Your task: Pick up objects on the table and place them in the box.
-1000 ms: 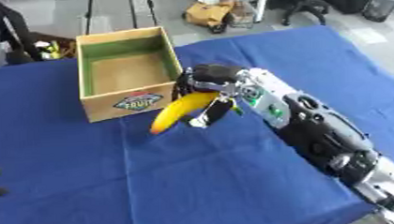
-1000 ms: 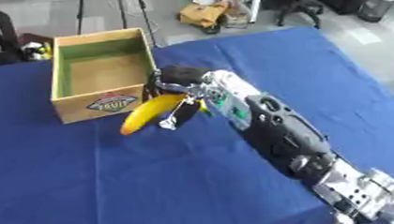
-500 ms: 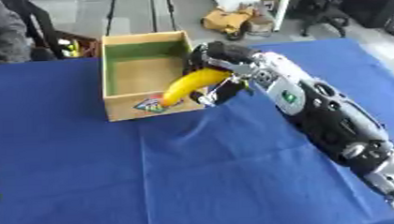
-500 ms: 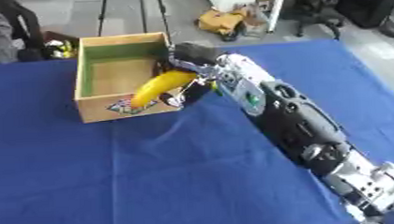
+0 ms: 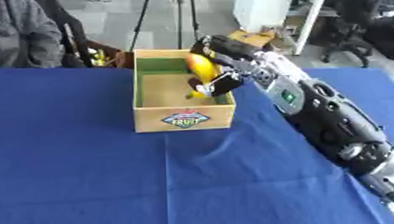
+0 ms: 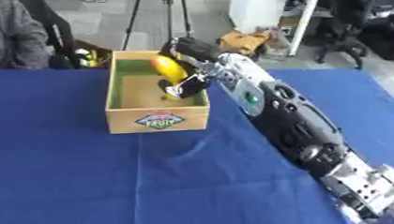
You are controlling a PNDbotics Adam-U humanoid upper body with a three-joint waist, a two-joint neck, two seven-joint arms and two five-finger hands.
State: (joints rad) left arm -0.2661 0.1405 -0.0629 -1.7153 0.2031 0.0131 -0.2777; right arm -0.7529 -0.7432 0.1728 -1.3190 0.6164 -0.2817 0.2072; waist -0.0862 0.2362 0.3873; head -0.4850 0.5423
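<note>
Nearest the camera lies the blue cloth over the counter, creased just in front of the box, and the right arm crosses it from the lower right corner, black casing with silver joints and a small green light on its upper side. In the right eye view the arm's silver lower end shows near the bottom right; in the left eye view that part is cut off by the edge. Beyond the crease stands the cardboard box, open at the top, with a green band inside its walls and a tan floor. Its near face carries a colourful label; the lettering is too blurred to read for certain, though it looks like a fruit mark. The right hand reaches over the box's right wall, its fingers curled round a yellow banana, which is held above the box's inside, nearly upright, its lower end among the dark fingers and hard to make out. Whether the banana touches the box floor cannot be told. The left hand shows in neither view. Past the box, at the far edge, are tripod legs, a white upright panel, and some brown and yellow clutter on the floor, too blurred to name.
</note>
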